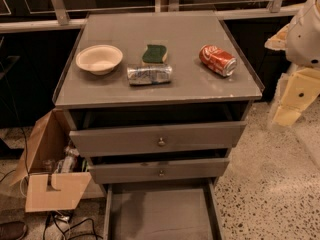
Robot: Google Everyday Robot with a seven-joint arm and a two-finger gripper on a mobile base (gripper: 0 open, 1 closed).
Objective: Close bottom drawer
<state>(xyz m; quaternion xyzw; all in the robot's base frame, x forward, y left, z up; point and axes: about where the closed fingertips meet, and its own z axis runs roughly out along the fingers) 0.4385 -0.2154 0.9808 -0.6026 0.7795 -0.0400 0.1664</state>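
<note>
The grey cabinet (160,91) stands in the middle of the camera view. Its bottom drawer (160,214) is pulled far out toward the camera, showing its flat grey inside. Its front panel and knob lie below the frame's lower edge, out of view. Above it, the middle drawer (160,170) and the top drawer (157,139) each stand slightly out, each with a small round knob. My gripper (292,104) hangs at the right edge on the cream arm (306,31). It is to the right of the cabinet, higher than the cabinet top, apart from everything.
On the cabinet top lie a white bowl (99,59), a green sponge (154,54), a silver can (149,74) and a red cola can (217,60), both cans on their sides. An open cardboard box (50,174) and cables (65,226) sit left of the cabinet. Speckled floor (265,194) spreads right.
</note>
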